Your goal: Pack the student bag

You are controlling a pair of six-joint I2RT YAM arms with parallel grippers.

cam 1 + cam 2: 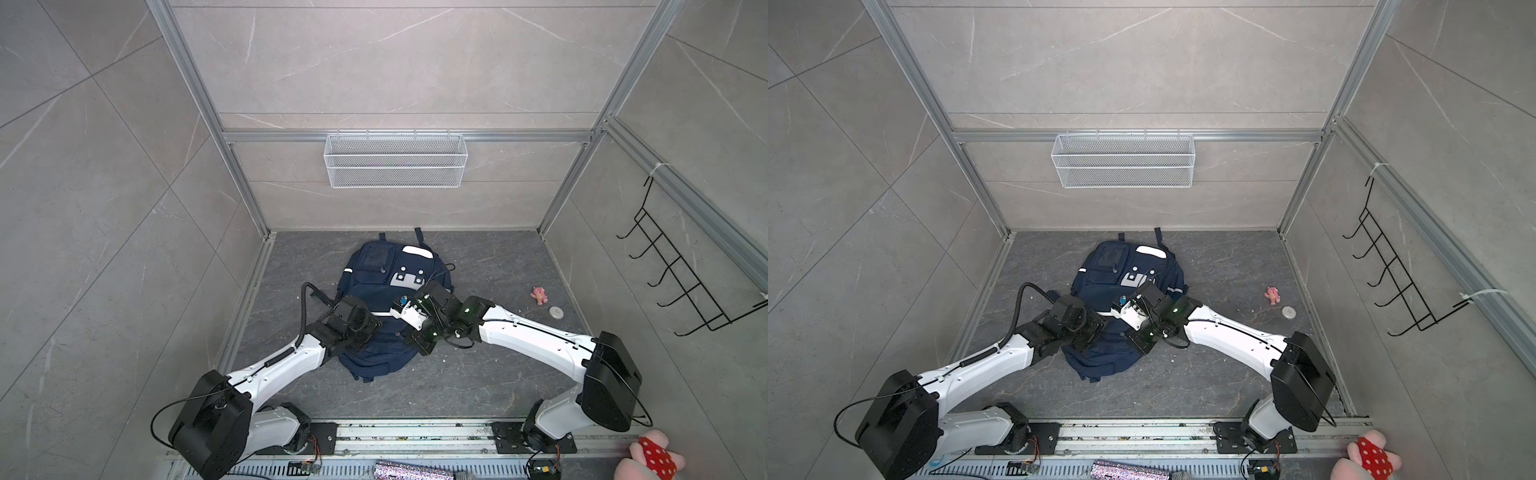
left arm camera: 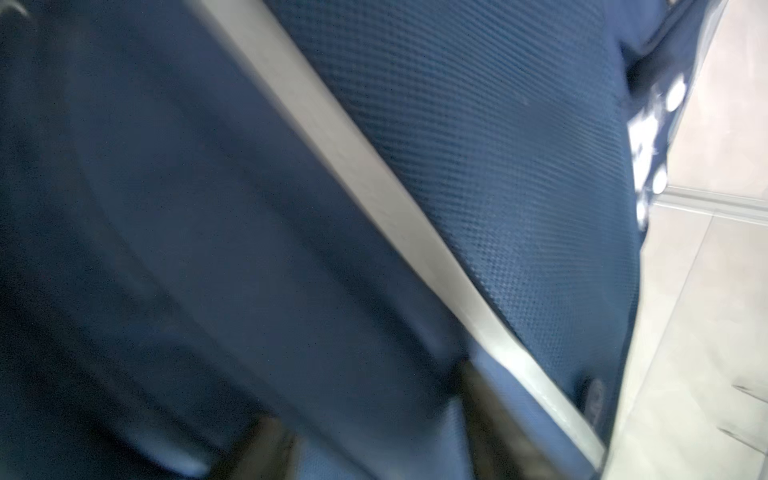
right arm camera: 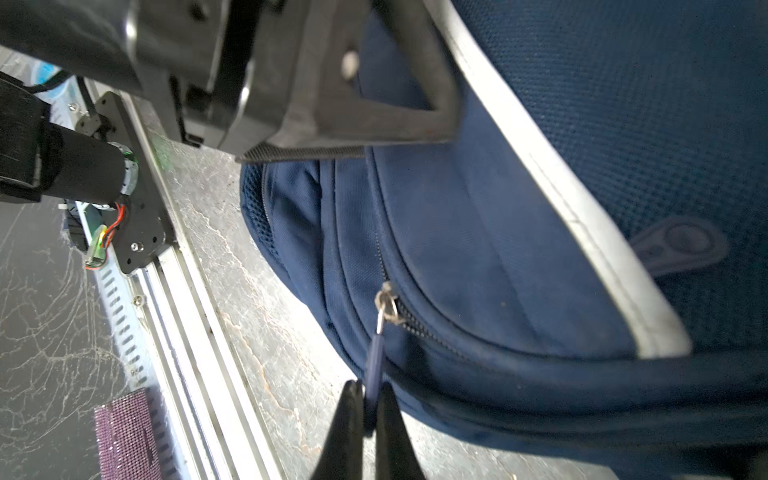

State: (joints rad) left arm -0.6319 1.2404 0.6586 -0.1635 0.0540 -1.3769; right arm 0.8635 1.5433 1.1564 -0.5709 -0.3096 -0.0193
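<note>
The student bag (image 1: 374, 266) (image 1: 1100, 270), navy with white stripes, lies flat on the dark floor in both top views. My left gripper (image 1: 370, 326) presses down on the bag's middle beside a white stripe (image 2: 374, 199). In the left wrist view its jaws (image 2: 374, 436) have a fold of blue fabric between them. My right gripper (image 3: 371, 399) (image 1: 411, 338) is at the bag's right edge, shut on the blue pull tab (image 3: 376, 361) of a zip slider (image 3: 388, 301). One left fingertip (image 3: 415, 104) shows in the right wrist view, resting on the bag.
A small pink toy (image 1: 539, 295) and a round white disc (image 1: 556, 312) lie on the floor to the right. A white wire basket (image 1: 395, 160) hangs on the back wall and a black hook rack (image 1: 681, 270) on the right wall. The metal rail (image 1: 415, 434) runs along the front.
</note>
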